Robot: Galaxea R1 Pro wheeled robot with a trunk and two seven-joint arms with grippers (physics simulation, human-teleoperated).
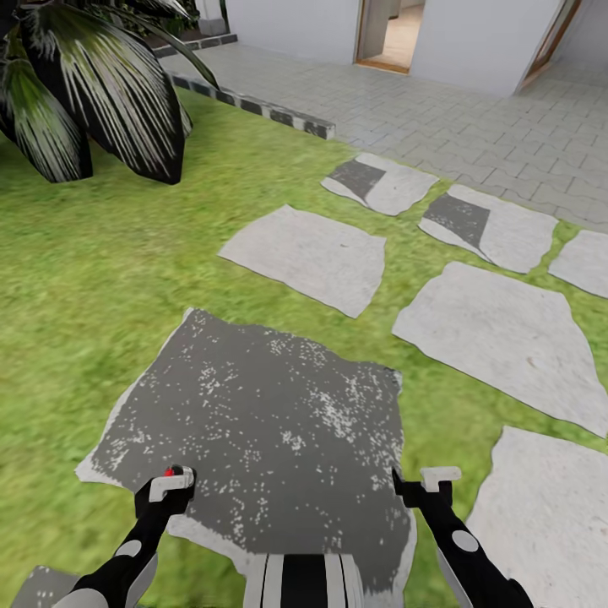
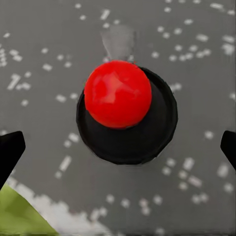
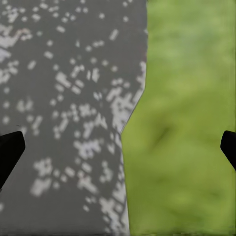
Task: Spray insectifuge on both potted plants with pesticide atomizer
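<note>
Pesticide atomizer (image 2: 125, 115), as I judge it, is the round dark thing with the red ball on top that stands between the fingers of my left gripper (image 2: 118, 147). The left wrist camera looks straight down on it, so I see its top and not its side, and I cannot confirm the label. It stands upright on the dark speckled stone slab (image 1: 270, 405), near the slab's edge on my left side, where the grass (image 1: 93, 279) begins. In the head view its red top (image 1: 173, 470) shows just at the left gripper (image 1: 169, 490).

I expect a slim, stiff and light bottle with a smooth wall. It can slip between the pads, and it can tip over if one finger touches it first. I would take hold on the body under the red cap, not on the cap, which is round and probably the part to press.

My left arm reaches forward and low, with the gripper pointing down over the bottle and the fingers spread wide on both sides, not touching it. The right gripper (image 1: 426, 485) is also spread and holds nothing; it hangs over the border between the slab and the grass.
</note>
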